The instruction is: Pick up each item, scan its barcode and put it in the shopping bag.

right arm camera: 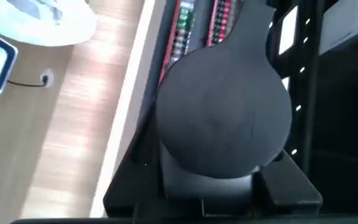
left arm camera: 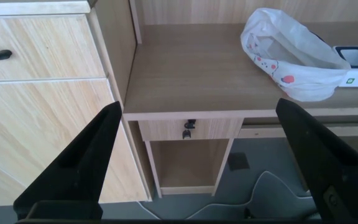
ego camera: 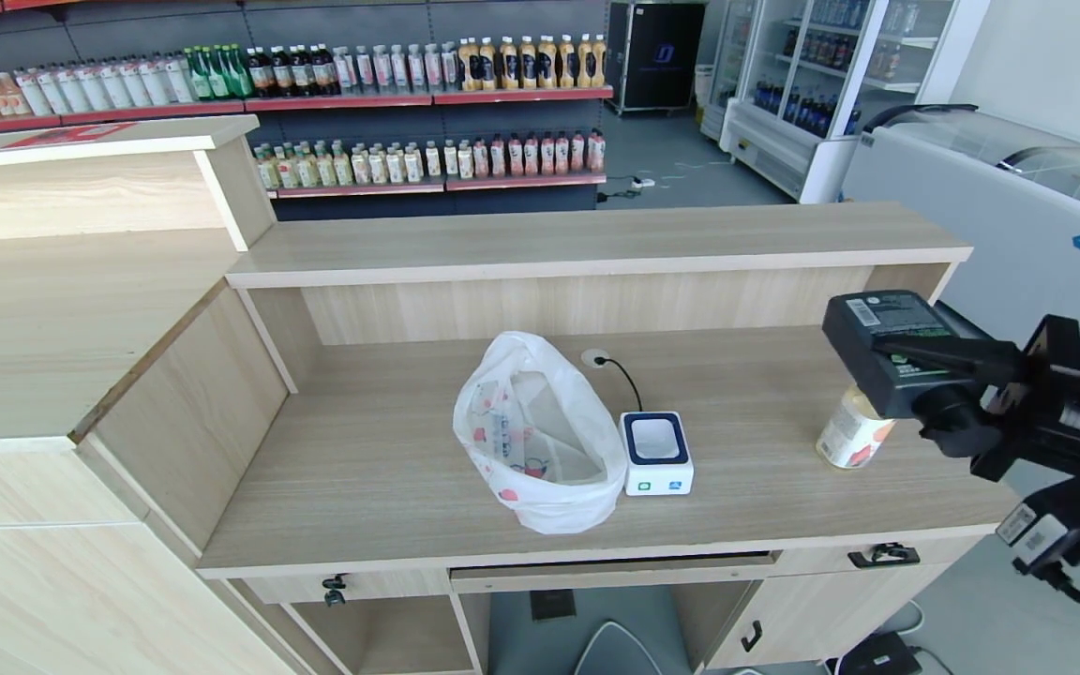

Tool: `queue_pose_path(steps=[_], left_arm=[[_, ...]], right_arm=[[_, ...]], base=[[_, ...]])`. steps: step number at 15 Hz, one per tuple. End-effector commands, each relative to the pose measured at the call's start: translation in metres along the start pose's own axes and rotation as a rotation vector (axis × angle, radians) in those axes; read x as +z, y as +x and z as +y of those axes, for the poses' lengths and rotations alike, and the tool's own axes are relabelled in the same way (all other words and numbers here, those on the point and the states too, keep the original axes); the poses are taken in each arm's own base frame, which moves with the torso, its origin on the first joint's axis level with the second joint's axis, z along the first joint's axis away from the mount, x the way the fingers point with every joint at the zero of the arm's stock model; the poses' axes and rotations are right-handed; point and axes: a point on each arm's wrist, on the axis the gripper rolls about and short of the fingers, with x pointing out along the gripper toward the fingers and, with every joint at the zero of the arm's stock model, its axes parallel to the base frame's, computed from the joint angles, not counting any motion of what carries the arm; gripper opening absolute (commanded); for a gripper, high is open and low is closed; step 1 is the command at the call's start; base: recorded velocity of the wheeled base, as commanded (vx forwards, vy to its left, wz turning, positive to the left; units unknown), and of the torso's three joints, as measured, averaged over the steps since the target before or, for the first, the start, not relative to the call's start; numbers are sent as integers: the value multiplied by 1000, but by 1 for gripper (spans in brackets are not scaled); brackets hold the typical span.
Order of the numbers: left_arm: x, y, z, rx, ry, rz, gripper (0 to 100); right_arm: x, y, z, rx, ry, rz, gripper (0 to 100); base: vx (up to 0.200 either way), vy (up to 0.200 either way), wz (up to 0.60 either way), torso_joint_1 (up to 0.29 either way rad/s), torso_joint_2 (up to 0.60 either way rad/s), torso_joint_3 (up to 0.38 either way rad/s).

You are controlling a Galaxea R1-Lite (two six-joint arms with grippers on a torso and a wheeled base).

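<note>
Right gripper (ego camera: 924,384) clamped on black container (ego camera: 877,328), label up. Barcode scanner (ego camera: 657,453) sits lower and well to its left, with the shopping bag (ego camera: 535,441) beyond. Judgement: roll the label down over the scanner window. Left gripper (left arm camera: 197,106) is wide open and empty.

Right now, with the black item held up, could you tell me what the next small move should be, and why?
Probably carry the black item left over the scanner, label toward its window. The right gripper holds it clear of the counter, and the scanner stands right beside the open shopping bag.
</note>
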Motion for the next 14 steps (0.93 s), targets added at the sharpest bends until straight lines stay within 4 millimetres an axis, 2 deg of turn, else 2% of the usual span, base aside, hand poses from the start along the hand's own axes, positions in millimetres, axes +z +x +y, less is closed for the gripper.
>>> queue_pose_path(steps=[1, 3, 5, 8, 13, 14], left_arm=[[0, 0, 0, 0, 0, 2, 100], [0, 0, 0, 0, 0, 2, 100], [0, 0, 0, 0, 0, 2, 100], [0, 0, 0, 0, 0, 0, 100], [0, 0, 0, 0, 0, 2, 100], [0, 0, 0, 0, 0, 0, 100]], right_arm=[[33, 24, -20, -147, -312, -205, 0], [59, 41, -30, -249, -442, -323, 0], [79, 43, -45, -342, -524, -383, 0], [93, 47, -53, -370, -604, -369, 0], [111, 54, -54, -427, -637, -447, 0], [121, 56, -56, -458, -638, -488, 0]], base=[[0, 0, 0, 0, 0, 0], [0, 0, 0, 0, 0, 0], [0, 0, 0, 0, 0, 0], [0, 0, 0, 0, 0, 0], [0, 0, 0, 0, 0, 0], [0, 0, 0, 0, 0, 0]])
